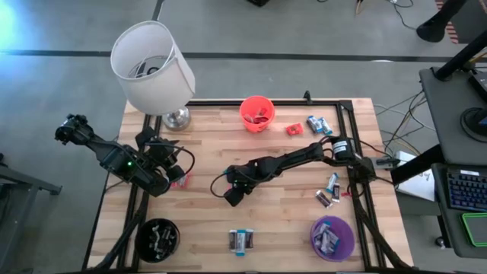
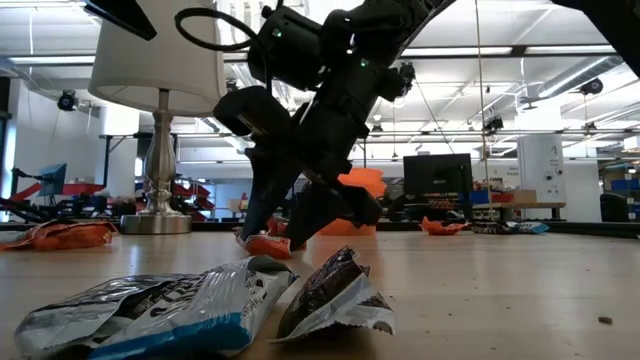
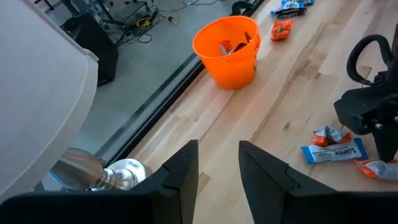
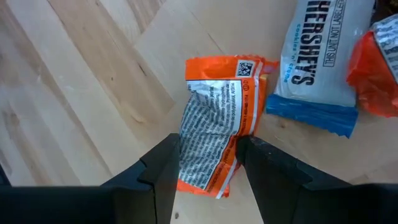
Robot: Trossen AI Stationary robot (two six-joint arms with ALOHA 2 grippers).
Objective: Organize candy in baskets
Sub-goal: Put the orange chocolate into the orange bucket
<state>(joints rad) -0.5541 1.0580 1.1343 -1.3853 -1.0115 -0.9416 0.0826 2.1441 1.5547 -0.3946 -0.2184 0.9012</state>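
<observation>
My right gripper (image 1: 230,194) reaches to the table's middle and is part open around an orange-wrapped candy (image 4: 214,118). Beside that candy lie a white-and-blue candy (image 4: 314,59) and a red one (image 4: 373,74). My left gripper (image 3: 219,162) hovers open near the lamp, holding nothing. The orange-red bucket (image 1: 256,113) stands at the far edge with candy inside. At the near edge stand the purple bucket (image 1: 332,236), which holds candies, and the black bucket (image 1: 157,237). Loose candies lie by the orange-red bucket (image 1: 294,129), at the right (image 1: 329,190) and at the near edge (image 1: 242,240). My right gripper straddles the orange candy at its long sides (image 4: 186,155), one finger on each side, coming from above and pointing down. The fingers lie along the wrapper's length. In the low view the candy (image 2: 265,245) sits at the table top under the fingertips.
A white lampshade on a chrome base (image 1: 152,68) stands at the far left corner, close to my left arm. A black frame (image 1: 346,106) runs round the table. Two wrapped candies (image 2: 200,305) lie near the low camera. Bare wood lies between the arms and the near edge.
</observation>
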